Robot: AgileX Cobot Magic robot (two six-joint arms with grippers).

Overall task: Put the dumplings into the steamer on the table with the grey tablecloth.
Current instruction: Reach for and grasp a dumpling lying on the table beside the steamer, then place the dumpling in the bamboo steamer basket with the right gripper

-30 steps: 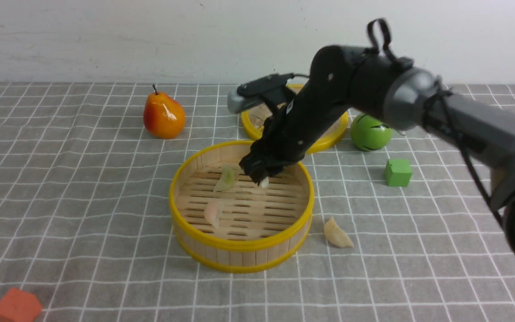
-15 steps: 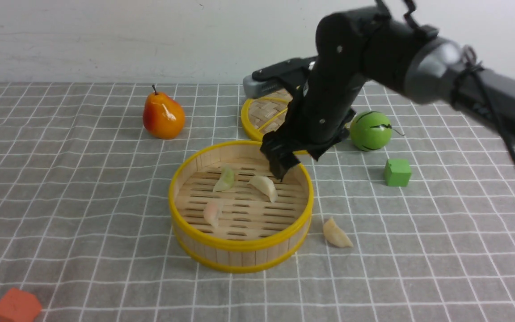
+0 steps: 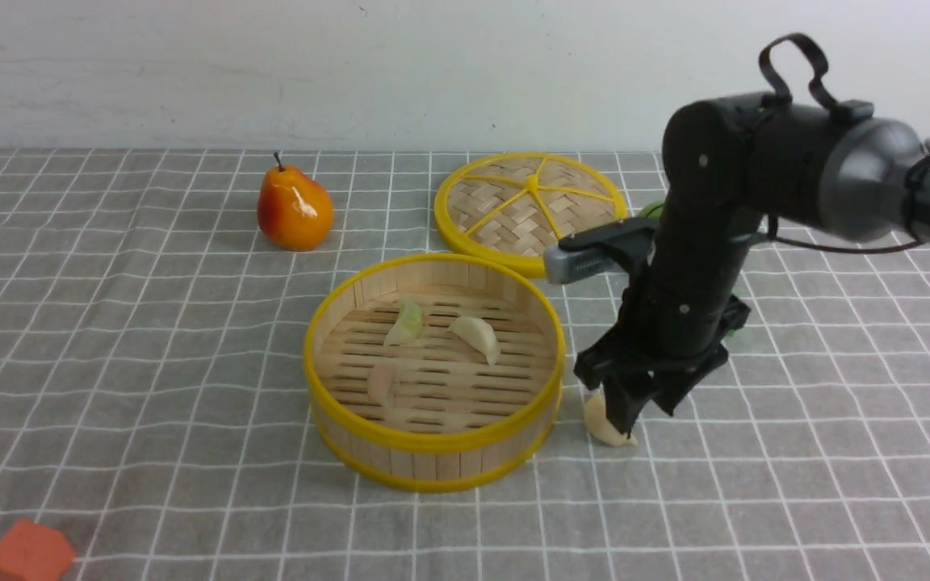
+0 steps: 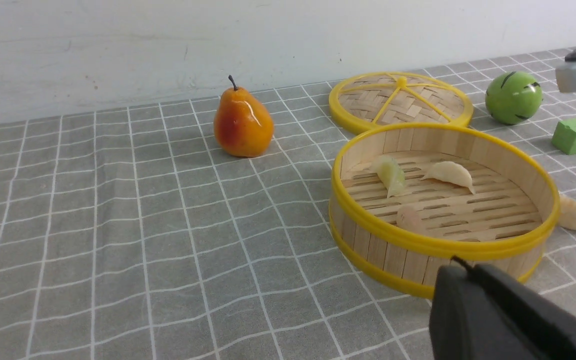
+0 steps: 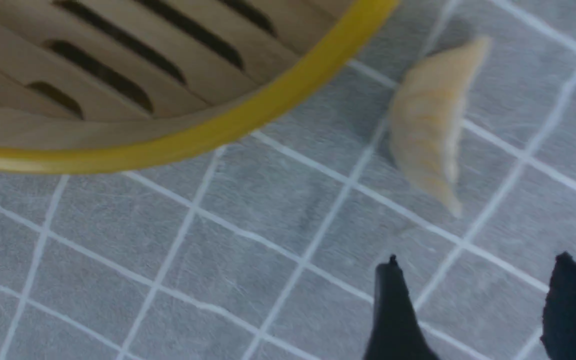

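Observation:
The steamer [image 3: 433, 448] stands mid-table on the grey tablecloth [image 3: 150, 363]. On its slatted floor lie the greenish dumpling [image 3: 407, 323], a cream dumpling [image 3: 475, 337] and the pinkish dumpling [image 3: 382, 382]. The other cream dumpling [image 3: 604, 425] lies on the cloth just right of the steamer. My right gripper [image 3: 630, 415] is open and empty, pointing down just over that dumpling. In the right wrist view the dumpling [image 5: 430, 125] lies ahead of the open gripper [image 5: 478, 272], beside the steamer rim [image 5: 218, 135]. My left gripper [image 4: 460, 265] is shut and empty, high near the front left.
The flat woven lid [image 3: 531, 210] lies behind the steamer. A pear [image 3: 295, 210] stands at the back left. A green ball [image 4: 513, 97] and green cube [image 4: 573, 135] sit behind my right arm. An orange cube [image 3: 29, 553] is at the front left corner.
My right gripper let go of a cream dumpling inside the steamer, rose, then swung right and down to the dumpling on the cloth. The left arm has not moved.

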